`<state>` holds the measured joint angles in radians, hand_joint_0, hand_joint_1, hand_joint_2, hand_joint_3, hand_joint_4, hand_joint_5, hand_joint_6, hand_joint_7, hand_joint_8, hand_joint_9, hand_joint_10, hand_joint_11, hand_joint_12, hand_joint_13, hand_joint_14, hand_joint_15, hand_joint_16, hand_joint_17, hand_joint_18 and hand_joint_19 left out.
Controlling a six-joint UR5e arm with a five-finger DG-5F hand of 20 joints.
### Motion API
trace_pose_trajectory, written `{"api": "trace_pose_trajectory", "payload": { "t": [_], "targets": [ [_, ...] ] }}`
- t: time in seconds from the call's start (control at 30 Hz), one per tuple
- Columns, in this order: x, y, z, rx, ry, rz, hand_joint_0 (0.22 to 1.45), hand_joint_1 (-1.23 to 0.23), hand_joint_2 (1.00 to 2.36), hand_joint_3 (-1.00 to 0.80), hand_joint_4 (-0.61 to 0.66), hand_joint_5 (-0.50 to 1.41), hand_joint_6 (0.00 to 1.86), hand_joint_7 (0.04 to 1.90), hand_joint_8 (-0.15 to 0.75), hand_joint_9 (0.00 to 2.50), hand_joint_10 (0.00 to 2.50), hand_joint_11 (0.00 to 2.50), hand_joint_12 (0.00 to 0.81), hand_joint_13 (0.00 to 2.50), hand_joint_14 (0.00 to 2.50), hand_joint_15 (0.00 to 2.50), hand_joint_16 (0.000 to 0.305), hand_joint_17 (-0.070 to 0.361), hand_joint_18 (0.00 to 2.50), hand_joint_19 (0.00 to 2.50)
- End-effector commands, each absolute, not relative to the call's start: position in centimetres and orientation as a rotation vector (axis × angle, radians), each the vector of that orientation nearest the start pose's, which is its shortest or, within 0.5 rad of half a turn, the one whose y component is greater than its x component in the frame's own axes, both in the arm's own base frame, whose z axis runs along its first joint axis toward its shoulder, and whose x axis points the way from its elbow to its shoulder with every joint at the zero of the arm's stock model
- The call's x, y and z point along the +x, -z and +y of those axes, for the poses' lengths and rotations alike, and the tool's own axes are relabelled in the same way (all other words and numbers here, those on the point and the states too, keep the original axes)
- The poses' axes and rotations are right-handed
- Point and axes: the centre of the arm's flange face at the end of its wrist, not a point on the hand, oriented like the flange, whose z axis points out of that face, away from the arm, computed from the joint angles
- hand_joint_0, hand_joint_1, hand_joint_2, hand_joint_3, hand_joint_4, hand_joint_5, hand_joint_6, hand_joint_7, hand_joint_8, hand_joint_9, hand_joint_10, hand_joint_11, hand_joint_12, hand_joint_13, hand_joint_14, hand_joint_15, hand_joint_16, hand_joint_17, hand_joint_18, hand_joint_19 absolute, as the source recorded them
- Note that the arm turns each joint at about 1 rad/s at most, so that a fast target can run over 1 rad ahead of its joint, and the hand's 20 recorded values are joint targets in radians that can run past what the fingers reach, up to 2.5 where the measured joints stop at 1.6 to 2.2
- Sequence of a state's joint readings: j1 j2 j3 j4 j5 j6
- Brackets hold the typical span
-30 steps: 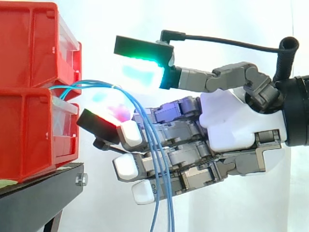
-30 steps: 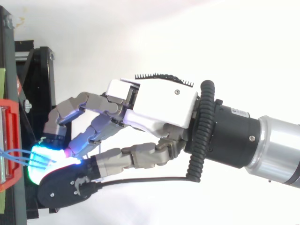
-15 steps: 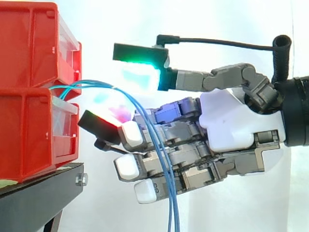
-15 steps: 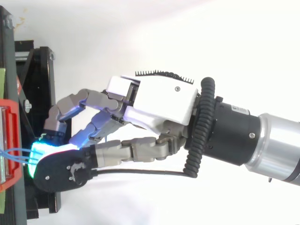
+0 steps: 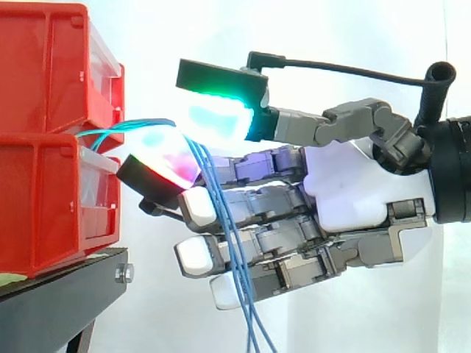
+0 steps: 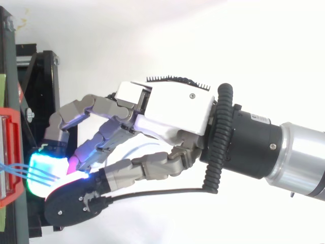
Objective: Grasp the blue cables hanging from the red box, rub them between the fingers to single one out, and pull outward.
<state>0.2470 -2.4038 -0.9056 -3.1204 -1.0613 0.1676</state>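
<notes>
Here a white curtain (image 5: 331, 44) backs everything, and a black stand (image 5: 59, 294) at the left carries two red bins (image 5: 44, 140), one stacked on the other. The arm (image 6: 294, 157) comes in from the right, its silver and black wrist plain from above. The hand (image 5: 353, 191) reaches level toward the bins and sits just short of their fronts.

The side view gives the height of things. The blue cables (image 5: 221, 213) leave the gap between the upper and lower bin, arch over to the right, then drop in front of the lower fingers and off the bottom edge. The top view gives the spread. The strands fan out flat from the bin's edge and run in under the cyan glow, with the fingers bent at different reaches and the thumb swung in beside them.

The hand is closed in a pinch on the cables. The thumb pad (image 5: 217, 118), green and cyan, sits above, and a finger pad (image 5: 165, 165) glowing red and magenta sits below. The strands are caught where the two meet. The lower white fingertips (image 5: 195, 206) point at the bins, and the cables hang across them; whether they touch I cannot tell.
</notes>
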Motion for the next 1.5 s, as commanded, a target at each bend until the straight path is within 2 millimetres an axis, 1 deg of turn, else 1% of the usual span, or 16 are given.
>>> {"api": "trace_pose_trajectory", "payload": {
  "t": [0.0, 0.07, 0.13, 0.23, 0.33, 0.53, 0.7, 0.77, 0.8, 0.9, 1.0, 1.07, 1.1, 1.23, 1.3, 1.47],
  "targets": [
    [79.33, -27.10, 1.25, 1.492, -1.024, 1.031, 0.78, -0.84, 1.00, -0.50, -0.15, -0.20, 0.93, 0.91, 0.183, 1.00, 0.02, 0.75, 0.281, 0.88, 0.02, 0.61, 0.038, 0.085, 0.75, 0.54],
    [79.31, -27.03, 1.24, 1.491, -1.022, 1.033, 0.77, -0.85, 1.00, -0.50, -0.12, -0.20, 0.93, 0.87, 0.182, 0.99, 0.02, 0.75, 0.280, 0.88, 0.03, 0.61, 0.038, 0.085, 0.76, 0.54],
    [79.31, -27.03, 1.24, 1.491, -1.022, 1.033, 0.74, -0.85, 1.00, -0.50, -0.06, -0.19, 0.93, 0.83, 0.177, 1.00, 0.02, 0.75, 0.276, 0.88, 0.03, 0.62, 0.038, 0.085, 0.76, 0.55],
    [79.32, -27.04, 1.24, 1.491, -1.023, 1.032, 0.70, -0.86, 1.00, -0.50, 0.01, -0.19, 0.92, 0.84, 0.176, 1.01, 0.02, 0.77, 0.280, 0.88, 0.03, 0.63, 0.038, 0.085, 0.75, 0.56],
    [79.31, -26.99, 1.24, 1.491, -1.023, 1.032, 0.63, -0.86, 1.00, -0.50, 0.03, -0.18, 0.91, 0.86, 0.185, 1.03, 0.02, 0.77, 0.288, 0.89, 0.03, 0.63, 0.038, 0.085, 0.75, 0.58],
    [79.25, -26.89, 1.35, 1.493, -1.022, 1.036, 0.57, -0.83, 1.00, -0.50, 0.06, -0.15, 0.87, 0.87, 0.188, 1.09, 0.02, 0.76, 0.292, 0.91, 0.03, 0.64, 0.040, 0.090, 0.76, 0.61],
    [79.17, -26.58, 1.45, 1.494, -1.020, 1.040, 0.48, -0.82, 1.00, -0.50, 0.09, -0.14, 0.84, 0.87, 0.210, 1.12, 0.02, 0.76, 0.314, 0.94, 0.03, 0.65, 0.045, 0.101, 0.79, 0.60],
    [79.16, -26.58, 1.55, 1.494, -1.020, 1.040, 0.45, -0.80, 1.00, -0.50, 0.10, -0.14, 0.84, 0.88, 0.216, 1.13, 0.02, 0.75, 0.326, 0.95, 0.02, 0.65, 0.047, 0.106, 0.80, 0.59],
    [79.16, -26.58, 1.54, 1.494, -1.019, 1.038, 0.44, -0.76, 1.00, -0.50, 0.11, -0.14, 0.84, 0.86, 0.220, 1.13, 0.02, 0.74, 0.331, 0.95, 0.02, 0.64, 0.049, 0.109, 0.81, 0.59],
    [79.16, -26.58, 1.55, 1.494, -1.020, 1.040, 0.46, -0.64, 1.00, -0.50, 0.09, -0.14, 0.83, 0.88, 0.228, 1.13, 0.02, 0.75, 0.326, 0.95, 0.03, 0.65, 0.047, 0.107, 0.79, 0.61],
    [79.15, -26.56, 1.56, 1.494, -1.020, 1.042, 0.52, -0.59, 1.00, -0.50, 0.08, -0.14, 0.83, 0.91, 0.214, 1.12, 0.02, 0.76, 0.312, 0.94, 0.03, 0.66, 0.044, 0.099, 0.76, 0.63],
    [79.13, -26.55, 1.56, 1.495, -1.019, 1.043, 0.57, -0.63, 1.00, -0.50, 0.05, -0.14, 0.84, 0.95, 0.208, 1.11, 0.02, 0.76, 0.301, 0.93, 0.03, 0.67, 0.041, 0.093, 0.74, 0.64],
    [79.13, -26.55, 1.56, 1.495, -1.019, 1.043, 0.59, -0.67, 1.00, -0.46, 0.03, -0.15, 0.84, 0.99, 0.207, 1.11, 0.02, 0.77, 0.300, 0.94, 0.03, 0.67, 0.041, 0.092, 0.74, 0.65],
    [79.14, -26.56, 1.69, 1.493, -1.021, 1.043, 0.61, -0.75, 1.01, -0.30, 0.01, -0.15, 0.88, 0.97, 0.208, 1.09, 0.02, 0.78, 0.298, 0.94, 0.03, 0.68, 0.041, 0.092, 0.74, 0.64],
    [79.13, -26.55, 1.56, 1.495, -1.019, 1.043, 0.62, -0.79, 1.02, -0.30, 0.00, -0.16, 0.89, 0.96, 0.203, 1.06, 0.02, 0.77, 0.296, 0.94, 0.03, 0.68, 0.041, 0.092, 0.74, 0.64],
    [79.11, -26.54, 1.56, 1.495, -1.018, 1.044, 0.68, -0.88, 1.01, -0.44, -0.05, -0.16, 0.90, 0.92, 0.189, 1.08, 0.02, 0.76, 0.289, 0.96, 0.03, 0.68, 0.040, 0.089, 0.78, 0.62]
  ]
}}
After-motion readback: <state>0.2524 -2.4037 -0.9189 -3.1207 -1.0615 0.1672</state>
